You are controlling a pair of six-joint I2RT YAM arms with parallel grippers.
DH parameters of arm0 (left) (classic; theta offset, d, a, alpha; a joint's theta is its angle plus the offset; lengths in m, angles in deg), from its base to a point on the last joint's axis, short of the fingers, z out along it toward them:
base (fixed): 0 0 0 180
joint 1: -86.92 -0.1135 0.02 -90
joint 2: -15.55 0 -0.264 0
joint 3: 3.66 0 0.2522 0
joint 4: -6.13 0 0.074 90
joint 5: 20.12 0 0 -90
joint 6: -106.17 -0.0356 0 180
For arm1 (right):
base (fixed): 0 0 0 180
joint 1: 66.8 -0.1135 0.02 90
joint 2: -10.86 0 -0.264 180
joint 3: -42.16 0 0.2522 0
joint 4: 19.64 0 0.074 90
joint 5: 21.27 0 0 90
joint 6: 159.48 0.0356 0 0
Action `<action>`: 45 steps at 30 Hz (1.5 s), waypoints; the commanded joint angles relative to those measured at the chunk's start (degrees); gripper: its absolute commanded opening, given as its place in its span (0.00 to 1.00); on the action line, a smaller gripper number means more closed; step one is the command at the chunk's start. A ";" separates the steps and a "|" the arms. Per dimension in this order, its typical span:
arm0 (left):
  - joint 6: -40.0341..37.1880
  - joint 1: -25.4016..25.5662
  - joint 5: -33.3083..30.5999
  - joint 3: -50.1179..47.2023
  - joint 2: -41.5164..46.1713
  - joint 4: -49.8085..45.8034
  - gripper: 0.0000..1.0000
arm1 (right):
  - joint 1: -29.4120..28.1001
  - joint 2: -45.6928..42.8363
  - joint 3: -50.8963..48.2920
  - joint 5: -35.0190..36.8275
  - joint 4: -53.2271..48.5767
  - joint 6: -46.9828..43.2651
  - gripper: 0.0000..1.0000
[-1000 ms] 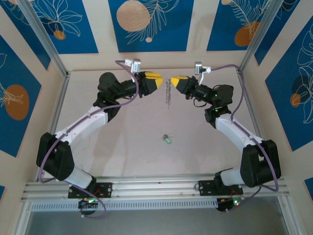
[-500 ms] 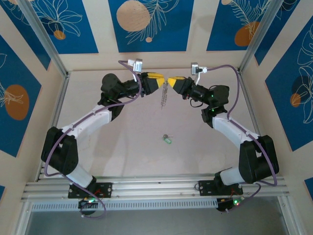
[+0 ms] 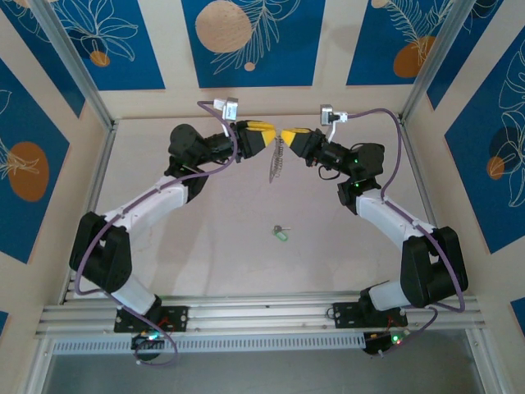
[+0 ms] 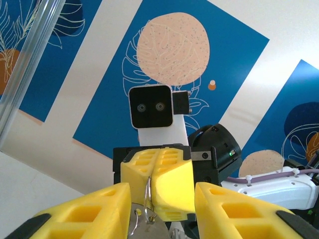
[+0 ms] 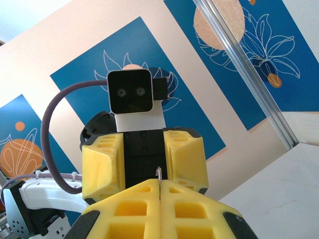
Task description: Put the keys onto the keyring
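Looking from the left, we see our left gripper (image 3: 272, 136) raised over the far part of the table (image 3: 205, 230), its yellow jaws parted on either side of the other arm's fingertips. Just beside it the keyring (image 3: 277, 162) dangles, pinched at its top by our right gripper (image 3: 286, 136), which is clamped tight. The green-headed key (image 3: 281, 234) lies well apart on the table, nearer the bases.

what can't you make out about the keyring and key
- keyring, top view: too small to tell where its opening is
- left wrist view: bottom edge cuts most of it off
- key, top view: too small to see its hole
- right wrist view: shut right jaws hide all but a wire tip
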 commanded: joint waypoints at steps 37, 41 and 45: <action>-5.95 1.57 5.50 7.08 -2.28 -6.15 0.00 | 6.27 -5.23 0.12 -3.33 -6.46 -2.63 0.45; -16.02 1.62 8.76 10.67 -0.42 -19.62 0.00 | 8.63 -8.55 0.36 -6.35 -14.45 -8.04 0.45; -28.36 1.59 10.74 16.13 0.43 -36.40 0.00 | 9.45 -10.63 1.73 -9.72 -20.42 -13.01 0.45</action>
